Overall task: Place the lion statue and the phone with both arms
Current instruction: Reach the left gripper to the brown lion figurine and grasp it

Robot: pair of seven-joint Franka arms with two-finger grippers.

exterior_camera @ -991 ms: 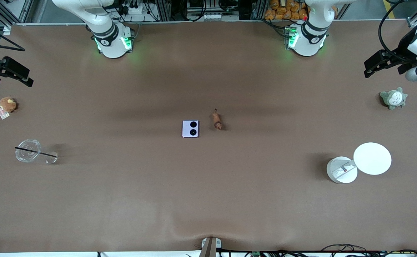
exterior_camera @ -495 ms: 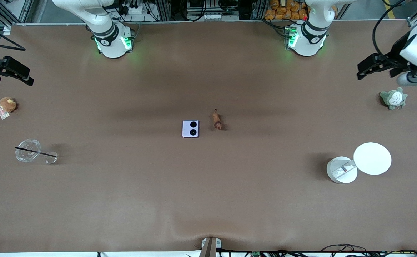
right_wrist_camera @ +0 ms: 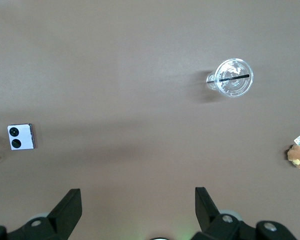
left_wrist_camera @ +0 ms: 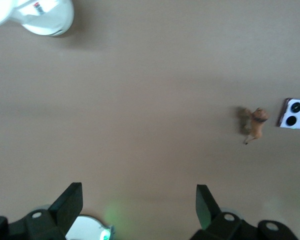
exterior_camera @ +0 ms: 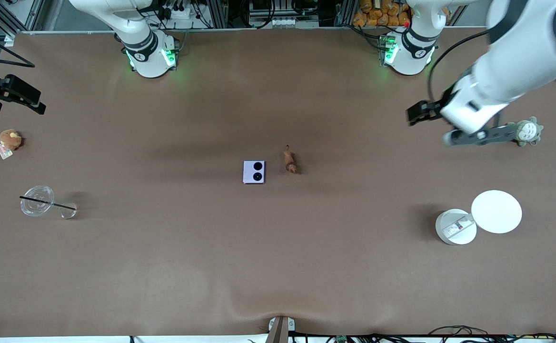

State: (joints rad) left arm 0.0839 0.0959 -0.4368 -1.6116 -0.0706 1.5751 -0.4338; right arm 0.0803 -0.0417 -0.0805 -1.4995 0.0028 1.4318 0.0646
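The phone (exterior_camera: 253,172), a pale lavender square with two black circles, lies flat at the table's middle. The lion statue (exterior_camera: 289,161), tiny and reddish-brown, lies beside it toward the left arm's end. My left gripper (exterior_camera: 415,116) is open and empty, up in the air over bare table between the lion statue and a grey-green plush toy. The left wrist view shows the lion statue (left_wrist_camera: 255,124) and the phone (left_wrist_camera: 295,113) well away from its gripper (left_wrist_camera: 139,202). My right gripper (exterior_camera: 17,104) waits open and empty at the right arm's end; its wrist view shows the gripper (right_wrist_camera: 138,202) and the phone (right_wrist_camera: 21,136).
A grey-green and white plush toy (exterior_camera: 526,131) sits at the left arm's end, with a white round container (exterior_camera: 455,227) and white lid (exterior_camera: 496,211) nearer the camera. At the right arm's end are a brown plush toy (exterior_camera: 10,139) and a clear cup with a straw (exterior_camera: 37,201).
My left arm has swung in from the table's end toward the middle, passing the grey-green plush toy. The right arm, phone and lion statue have not moved.
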